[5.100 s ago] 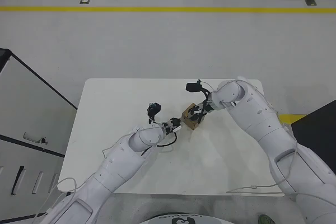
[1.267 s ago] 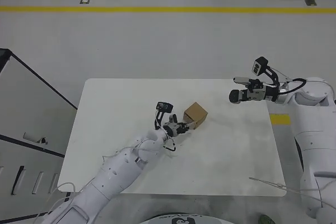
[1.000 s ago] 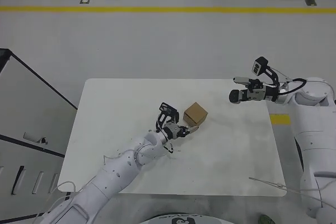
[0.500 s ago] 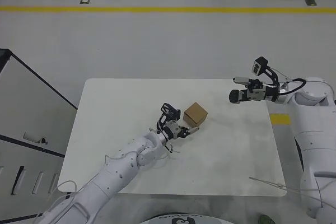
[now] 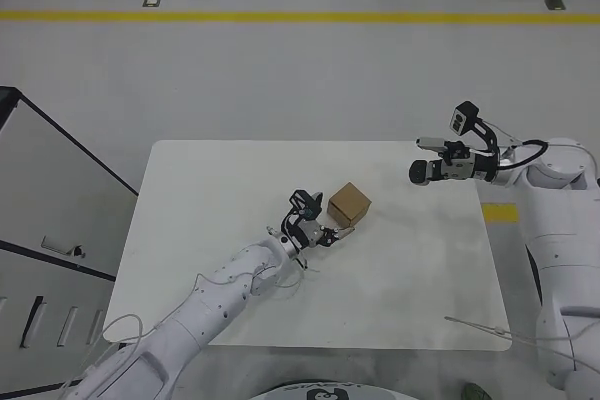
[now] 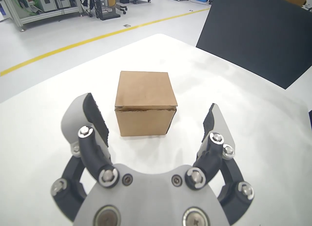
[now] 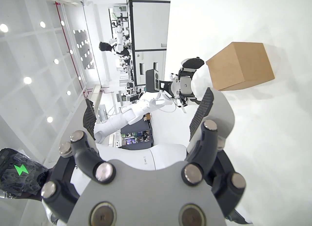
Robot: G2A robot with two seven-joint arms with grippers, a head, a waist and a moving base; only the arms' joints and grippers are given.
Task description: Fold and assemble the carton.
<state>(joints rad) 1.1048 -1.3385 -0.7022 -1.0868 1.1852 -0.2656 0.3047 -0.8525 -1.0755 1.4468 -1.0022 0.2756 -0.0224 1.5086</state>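
Withdrawn from the carton (image 5: pixel 349 204) since the earliest frame, the right pincer (image 5: pixel 416 172) now hangs well apart from it, on the carton's right. The left pincer (image 5: pixel 335 235) has shifted slightly and does not touch the cardboard.

The white table (image 5: pixel 400 290) carries the carton toward its middle. The carton is a small brown cardboard cube, closed on every visible face and standing flat. A flap seam runs along the top edge of the face turned to the left pincer.

Left pincer: just beside the carton, on the side nearer the robot. Its jaws are spread wide and grip nothing.

Right pincer: aimed toward the carton. Its jaws are spread wide and grip nothing.
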